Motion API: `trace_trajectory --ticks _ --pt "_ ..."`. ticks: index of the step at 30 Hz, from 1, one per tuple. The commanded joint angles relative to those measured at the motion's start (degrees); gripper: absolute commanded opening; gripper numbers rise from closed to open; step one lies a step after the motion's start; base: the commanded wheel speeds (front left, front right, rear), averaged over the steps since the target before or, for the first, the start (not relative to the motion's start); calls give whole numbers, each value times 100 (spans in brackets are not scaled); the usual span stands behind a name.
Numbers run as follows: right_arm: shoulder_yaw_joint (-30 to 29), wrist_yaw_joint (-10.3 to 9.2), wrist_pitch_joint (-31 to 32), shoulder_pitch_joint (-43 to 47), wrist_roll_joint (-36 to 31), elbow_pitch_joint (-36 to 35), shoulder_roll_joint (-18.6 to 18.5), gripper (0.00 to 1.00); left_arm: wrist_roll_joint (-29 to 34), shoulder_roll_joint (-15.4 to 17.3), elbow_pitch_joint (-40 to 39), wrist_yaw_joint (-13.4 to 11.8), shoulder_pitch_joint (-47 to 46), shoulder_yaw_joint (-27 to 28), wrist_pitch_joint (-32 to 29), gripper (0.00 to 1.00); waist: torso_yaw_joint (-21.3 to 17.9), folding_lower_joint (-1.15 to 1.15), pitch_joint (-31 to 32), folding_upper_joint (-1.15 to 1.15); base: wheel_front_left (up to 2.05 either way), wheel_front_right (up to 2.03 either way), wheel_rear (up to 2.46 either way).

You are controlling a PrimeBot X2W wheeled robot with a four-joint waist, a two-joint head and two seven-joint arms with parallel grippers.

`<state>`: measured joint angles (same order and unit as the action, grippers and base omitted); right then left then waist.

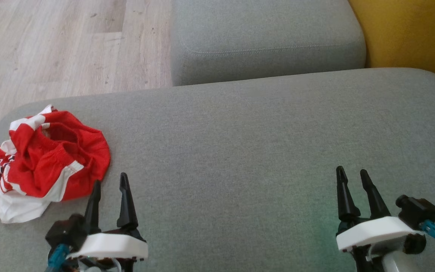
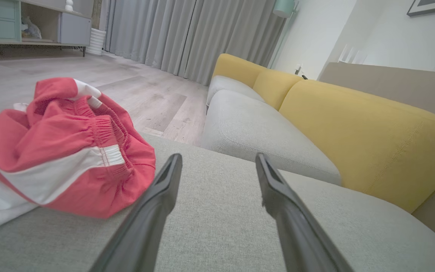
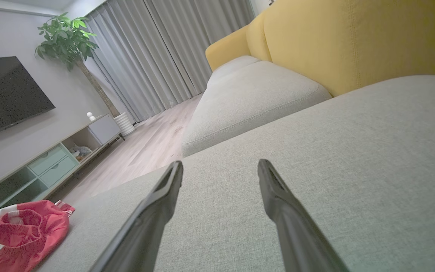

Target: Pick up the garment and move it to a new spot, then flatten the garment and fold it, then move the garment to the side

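Left tool stands with its 2 fingers spread wide and nothing between them, low over the grey cushion. Right tool is spread the same way, also empty, far over on the cushion's right side.

The garment, red with white panels, lies in a crumpled heap at the left end of the cushion, close to the rim where the floor begins. From the left tool it lies to the left and a little ahead, just beside the left finger; in the left wrist view its red edge meets that finger's outline, but I cannot tell whether they touch. The right tool is well apart from it, so the left arm is plainly the nearer and, in my judgement, the one to make the pick, by swinging left rather than reaching forward.

The heap has no clear long axis. An elastic waistband gapes on top, which suggests shorts, though that is a guess. The legs are folded under and cannot be traced, and the garment's left edge is cut off by the head view's border.
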<state>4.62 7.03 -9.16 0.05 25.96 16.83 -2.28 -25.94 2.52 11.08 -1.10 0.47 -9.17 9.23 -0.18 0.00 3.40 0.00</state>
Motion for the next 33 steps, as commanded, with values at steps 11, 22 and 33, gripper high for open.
trace_trajectory --ticks 11,22,33 --pt "207 39 -260 -334 -894 -154 -52 100 938 33 -80 -4 -240 50 250 100 -33 0 64 0 0 0 0" --pt "265 43 -443 -344 -1741 -165 -57 100 1794 34 180 16 -188 18 435 100 -53 0 133 0 0 0 0" --pt "369 46 -584 -339 -2353 -195 -60 100 2270 36 374 83 -247 121 576 100 -57 0 188 0 0 0 0"
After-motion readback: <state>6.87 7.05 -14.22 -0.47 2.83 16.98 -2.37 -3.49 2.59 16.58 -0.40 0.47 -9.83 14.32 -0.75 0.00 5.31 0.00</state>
